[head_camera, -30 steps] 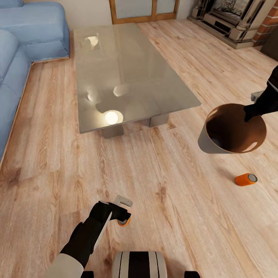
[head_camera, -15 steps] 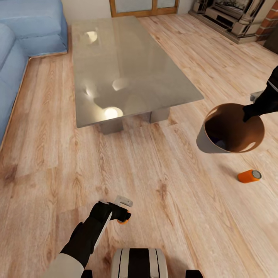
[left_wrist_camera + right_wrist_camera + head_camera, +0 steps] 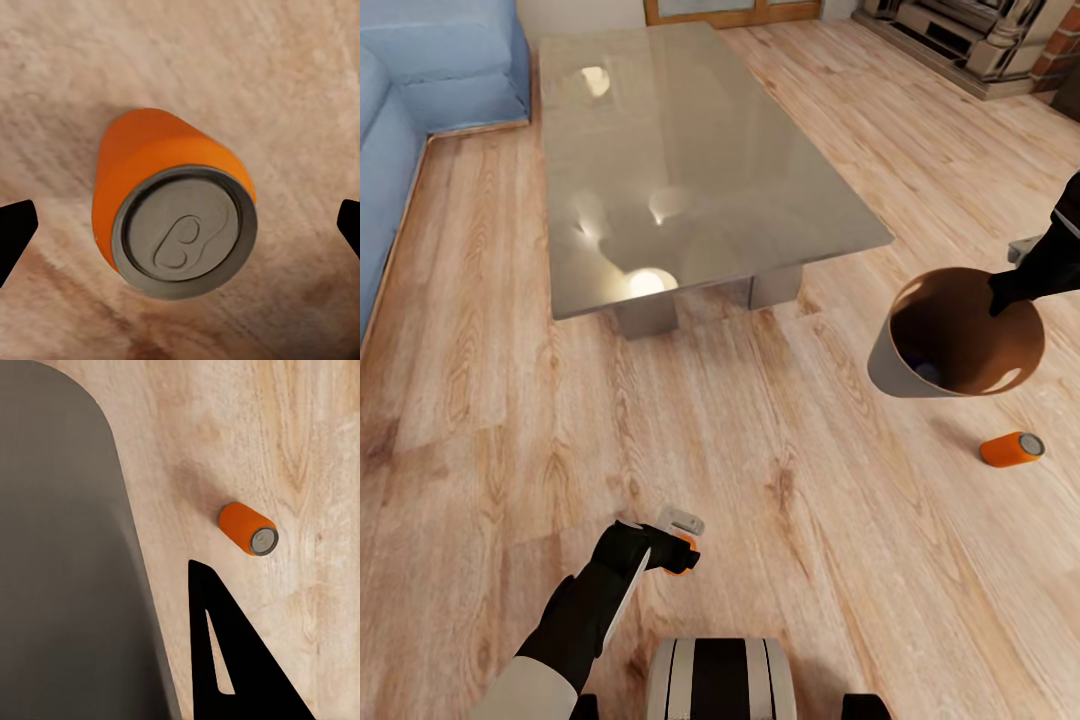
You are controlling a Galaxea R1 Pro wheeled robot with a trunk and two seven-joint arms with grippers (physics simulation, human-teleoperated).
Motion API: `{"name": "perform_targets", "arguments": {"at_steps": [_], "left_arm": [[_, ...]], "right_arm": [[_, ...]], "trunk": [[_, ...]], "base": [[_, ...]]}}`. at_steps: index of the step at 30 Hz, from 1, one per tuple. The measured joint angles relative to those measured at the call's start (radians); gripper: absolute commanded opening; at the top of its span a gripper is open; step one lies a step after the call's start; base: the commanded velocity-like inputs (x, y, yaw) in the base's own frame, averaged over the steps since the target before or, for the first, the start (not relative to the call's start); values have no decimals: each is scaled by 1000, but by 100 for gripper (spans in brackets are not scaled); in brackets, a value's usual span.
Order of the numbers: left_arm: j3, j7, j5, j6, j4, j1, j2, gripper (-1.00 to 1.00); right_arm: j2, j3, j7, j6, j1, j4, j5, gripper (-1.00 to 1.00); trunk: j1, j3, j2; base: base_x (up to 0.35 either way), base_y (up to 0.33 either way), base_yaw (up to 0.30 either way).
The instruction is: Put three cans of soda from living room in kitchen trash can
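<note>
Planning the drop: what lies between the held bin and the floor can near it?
Head view: only bare wood floor separates bin and can.

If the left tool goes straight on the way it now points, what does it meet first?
Most likely the soda can on the floor. In the left wrist view it lies centred between the open fingertips of the left tool. Depth to it is unclear.

Wood floor (image 3: 780,480): soda can (image 3: 1012,449) on side, coffee table (image 3: 690,170), maybe 2nd can (image 3: 174,204).
</note>
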Motion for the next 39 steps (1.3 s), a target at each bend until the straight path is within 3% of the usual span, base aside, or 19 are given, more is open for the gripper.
{"name": "perform_targets", "arguments": {"at_steps": [6,13,17,25,26,36,39], "left_arm": [[0,0,0,0,0,0,0,100],[0,0,0,0,-1,0,0,100],[0,0,0,0,-1,0,0,100],[0,0,0,0,-7,0,0,100],[1,0,0,0,-9,0,1,-100],[2,1,1,0,-61,3,1,-100],[2,2,1,0,-57,3,1,-100]], "right_arm": [[0,6,0,-2,0,-1,5,-100],[-4,4,0,-1,0,0,4,-100],[-5,5,0,-2,0,0,4,-100],[-5,3,0,-1,0,0,2,-100],[-5,4,0,-1,0,0,2,-100],[-9,4,0,-1,0,0,3,-100],[-8,6,-1,-1,-1,0,4,-100]], "trunk": [[10,-29,-15],[9,-36,-15],[11,-55,-16],[11,-61,-16],[11,-61,-16],[11,-62,-16],[9,-50,-15]], "base": [[0,0,0],[0,0,0],[0,0,0],[0,0,0],[0,0,0],[0,0,0],[0,0,0]]}}
